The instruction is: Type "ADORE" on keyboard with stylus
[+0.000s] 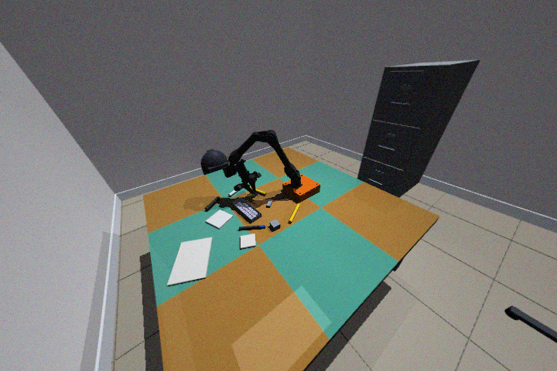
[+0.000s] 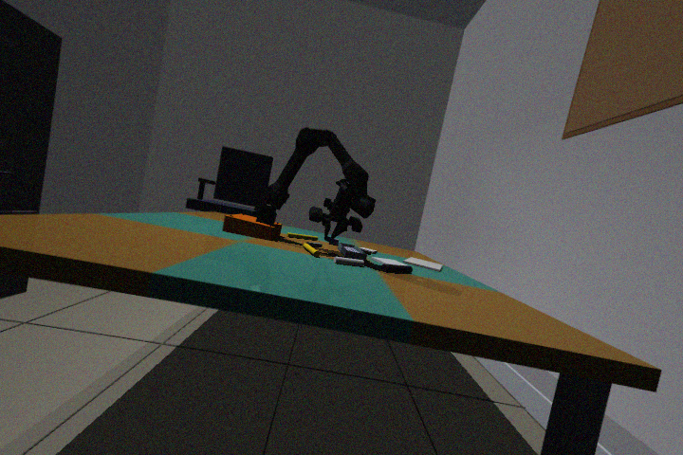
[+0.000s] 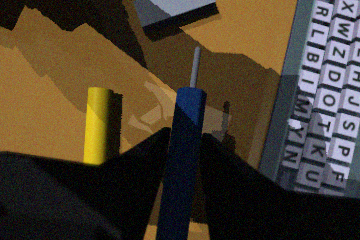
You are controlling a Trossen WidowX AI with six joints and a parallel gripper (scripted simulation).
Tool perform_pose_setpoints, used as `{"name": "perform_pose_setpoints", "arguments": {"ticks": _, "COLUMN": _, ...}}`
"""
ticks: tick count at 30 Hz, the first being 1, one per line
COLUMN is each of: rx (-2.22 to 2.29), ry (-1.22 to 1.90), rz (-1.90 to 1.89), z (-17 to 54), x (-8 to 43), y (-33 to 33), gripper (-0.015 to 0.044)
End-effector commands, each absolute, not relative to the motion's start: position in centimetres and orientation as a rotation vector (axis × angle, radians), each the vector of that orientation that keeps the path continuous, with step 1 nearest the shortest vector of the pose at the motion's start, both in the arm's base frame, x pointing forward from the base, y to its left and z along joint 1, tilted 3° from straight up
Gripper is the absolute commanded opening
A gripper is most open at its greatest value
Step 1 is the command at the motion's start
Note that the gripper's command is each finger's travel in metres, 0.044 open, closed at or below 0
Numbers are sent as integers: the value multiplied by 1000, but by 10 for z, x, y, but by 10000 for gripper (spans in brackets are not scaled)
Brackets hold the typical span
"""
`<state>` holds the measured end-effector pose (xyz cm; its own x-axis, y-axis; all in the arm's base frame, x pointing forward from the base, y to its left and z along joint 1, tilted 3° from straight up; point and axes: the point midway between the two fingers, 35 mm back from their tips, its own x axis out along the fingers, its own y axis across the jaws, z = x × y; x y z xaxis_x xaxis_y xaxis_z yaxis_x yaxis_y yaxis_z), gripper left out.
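Observation:
My gripper (image 3: 185,137) (image 1: 254,190) (image 2: 330,240) is shut on the blue stylus (image 3: 190,107), whose thin grey tip points up in the wrist view. The stylus's shadow lies apart from it on the right, so it appears a little above the desk. The keyboard (image 3: 333,90) (image 1: 247,210) (image 2: 351,250) lies to the right of the stylus in the wrist view, with its letters turned sideways. Its D, O, R and E keys show there; the A key is not in that view. The stylus's lower end is hidden at the wrist view's bottom edge.
A yellow marker (image 3: 99,125) (image 1: 259,191) lies left of the stylus in the wrist view. A small grey block (image 1: 268,203) is beside the keyboard. Another yellow marker (image 1: 293,213), a grey cube (image 1: 274,225), a black pen (image 1: 246,228) and white pads (image 1: 219,219) (image 1: 247,240) lie around.

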<state>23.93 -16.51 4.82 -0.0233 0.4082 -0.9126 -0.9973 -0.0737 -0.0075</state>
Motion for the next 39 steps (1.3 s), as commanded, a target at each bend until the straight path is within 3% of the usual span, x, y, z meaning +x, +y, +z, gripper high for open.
{"name": "perform_pose_setpoints", "arguments": {"ticks": 1, "rx": -989, "ry": 999, "rz": 1472, "z": 43, "x": 244, "y": -165, "gripper": 0}}
{"name": "perform_pose_setpoints", "arguments": {"ticks": 18, "rx": -1346, "ry": 1622, "rz": 1292, "z": 47, "x": 281, "y": -176, "gripper": 0}}
{"name": "perform_pose_setpoints", "arguments": {"ticks": 39, "rx": -1879, "ry": 1933, "rz": 431, "z": 113, "x": 355, "y": -143, "gripper": 0}}
